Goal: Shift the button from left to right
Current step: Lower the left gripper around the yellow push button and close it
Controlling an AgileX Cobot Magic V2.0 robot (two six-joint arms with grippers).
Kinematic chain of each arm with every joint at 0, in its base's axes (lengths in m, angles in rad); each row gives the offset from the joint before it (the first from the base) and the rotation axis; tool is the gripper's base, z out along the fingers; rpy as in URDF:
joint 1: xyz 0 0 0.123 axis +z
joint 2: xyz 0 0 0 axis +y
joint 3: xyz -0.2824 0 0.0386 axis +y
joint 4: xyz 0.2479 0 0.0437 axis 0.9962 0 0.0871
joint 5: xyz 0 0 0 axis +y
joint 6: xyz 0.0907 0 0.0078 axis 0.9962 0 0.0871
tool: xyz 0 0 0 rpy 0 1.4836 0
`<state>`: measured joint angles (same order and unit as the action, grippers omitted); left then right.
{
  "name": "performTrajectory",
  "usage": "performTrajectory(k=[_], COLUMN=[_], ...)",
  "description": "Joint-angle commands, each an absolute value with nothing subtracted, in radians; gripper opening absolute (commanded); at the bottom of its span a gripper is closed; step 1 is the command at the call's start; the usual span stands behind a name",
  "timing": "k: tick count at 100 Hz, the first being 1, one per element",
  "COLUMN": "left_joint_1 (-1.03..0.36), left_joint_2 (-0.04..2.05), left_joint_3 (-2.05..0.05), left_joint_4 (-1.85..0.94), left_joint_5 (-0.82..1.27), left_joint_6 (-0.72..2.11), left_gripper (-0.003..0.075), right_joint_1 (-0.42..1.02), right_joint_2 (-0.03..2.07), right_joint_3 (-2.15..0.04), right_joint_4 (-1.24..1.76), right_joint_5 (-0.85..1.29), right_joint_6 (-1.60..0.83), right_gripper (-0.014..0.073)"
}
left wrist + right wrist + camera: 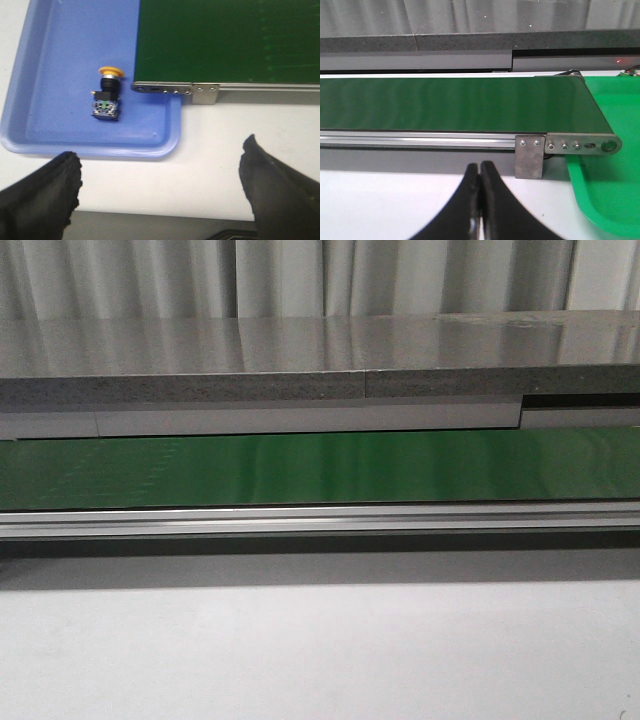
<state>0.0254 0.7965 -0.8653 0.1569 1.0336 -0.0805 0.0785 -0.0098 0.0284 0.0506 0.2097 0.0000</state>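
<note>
The button (107,94), an orange-yellow cap on a black body, lies on its side in a blue tray (45,65) in the left wrist view, close to the end of the green belt (230,40). My left gripper (162,157) is open above the white table, short of the tray, with nothing between its fingers. In the right wrist view my right gripper (480,167) is shut and empty, in front of the belt (450,102) near its other end. Neither gripper nor the button shows in the front view.
A green tray (610,190) sits under the belt's right end. An aluminium rail (320,520) runs along the belt's front, with metal end brackets (530,155) (205,92). A grey shelf (300,370) stands behind the belt.
</note>
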Motion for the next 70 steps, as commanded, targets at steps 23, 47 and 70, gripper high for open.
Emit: performTrajectory(k=[23,47,70], left_joint_1=[0.106,0.276,0.377], left_joint_2=[1.046,1.209,1.369], left_joint_3=[-1.043,-1.097,-1.097], left_joint_4=[0.277,0.126,0.058], left_joint_5=[1.025,0.950,0.893], left_joint_6=[-0.056,0.049,0.078], left_gripper=[0.0620,0.0620,0.0620], right_joint_1=[0.080,0.080,0.080], right_joint_2=[-0.031,-0.031,-0.031], right_joint_3=[0.013,0.013,0.013], right_joint_4=[0.039,0.039,0.039], right_joint_5=[0.123,0.123,0.123], right_joint_6=[0.000,0.000,0.000], right_gripper=[-0.0067,-0.0067,-0.0067])
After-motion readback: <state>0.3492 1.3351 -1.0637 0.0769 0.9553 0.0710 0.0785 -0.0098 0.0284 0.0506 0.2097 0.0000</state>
